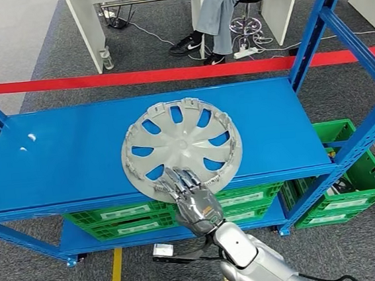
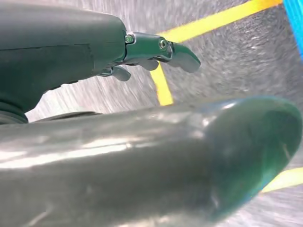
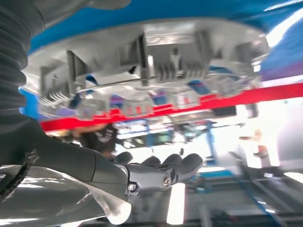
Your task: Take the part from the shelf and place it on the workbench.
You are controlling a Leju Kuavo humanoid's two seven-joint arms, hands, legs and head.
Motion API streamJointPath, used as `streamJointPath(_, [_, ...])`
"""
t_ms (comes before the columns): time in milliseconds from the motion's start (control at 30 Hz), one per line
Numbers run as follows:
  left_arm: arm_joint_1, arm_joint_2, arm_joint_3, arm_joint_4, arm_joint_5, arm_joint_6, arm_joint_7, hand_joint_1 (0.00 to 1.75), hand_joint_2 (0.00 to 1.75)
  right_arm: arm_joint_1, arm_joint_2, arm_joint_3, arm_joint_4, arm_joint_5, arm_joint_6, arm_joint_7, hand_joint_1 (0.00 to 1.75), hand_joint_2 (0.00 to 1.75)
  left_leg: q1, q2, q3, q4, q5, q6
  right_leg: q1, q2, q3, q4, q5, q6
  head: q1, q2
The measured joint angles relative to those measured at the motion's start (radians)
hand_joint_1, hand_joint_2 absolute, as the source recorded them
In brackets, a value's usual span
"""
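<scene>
You are facing a blue metal shelf (image 1: pixel 77 158) on a grey carpeted floor, with a red tape line (image 1: pixel 119 77) running across the floor beyond it and a seated person's legs (image 1: pixel 218 14) at a white desk farther back. Green crates (image 1: pixel 355 184) sit on the lower level and beside the rack, under and to the right of your right hand.

The part (image 1: pixel 181 146), a grey wheel cover lying with its ribbed clip side up, rests flat on the top shelf. Your right hand (image 1: pixel 188 193) is at its near rim, fingers (image 1: pixel 179 180) stretched forward over the edge. From the head view they seem to touch or overlap the rim; the right wrist view shows the cover (image 3: pixel 150 61) just ahead of the fingers, with a gap between them, so you have no closed hold on it yet as far as I can judge.

Your left hand (image 2: pixel 157 52) hangs low over the floor and its yellow line (image 2: pixel 162 85), fingers extended, holding nothing.

So the task looks barely begun: the reach is made, but gripping, lifting off the shelf and carrying to the workbench all remain.
</scene>
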Motion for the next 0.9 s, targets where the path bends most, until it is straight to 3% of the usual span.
streamJointPath(100, [-0.008, 0.032, 0.111, 0.048, 0.079, -0.054, -0.077, 0.00, 0.00, 0.014, -0.019, -0.006, -0.036, 0.005, 0.010, -0.005, 0.00, 1.75, 0.000, 0.000, 0.000, 0.000, 0.000, 0.000, 0.000, 0.000, 0.000, 0.000, 0.000, 0.000, -0.001, 0.000])
streamJointPath(267, [-0.013, 0.036, 0.211, 0.083, 0.110, -0.039, -0.095, 0.00, 0.00, 0.034, -0.044, -0.017, -0.075, 0.023, 0.014, 0.012, 0.00, 1.75, 0.000, 0.000, 0.000, 0.000, 0.000, 0.000, 0.000, 0.000, 0.000, 0.000, 0.000, 0.000, 0.000, 0.000])
streamJointPath(900, [-0.025, 0.025, 0.268, 0.100, 0.107, -0.052, -0.073, 0.00, 0.00, 0.033, -0.066, -0.024, -0.085, 0.062, 0.069, 0.037, 0.00, 1.75, -0.001, 0.000, 0.000, 0.001, 0.000, 0.000, -0.001, 0.000, 0.000, 0.000, 0.000, 0.000, 0.000, 0.000])
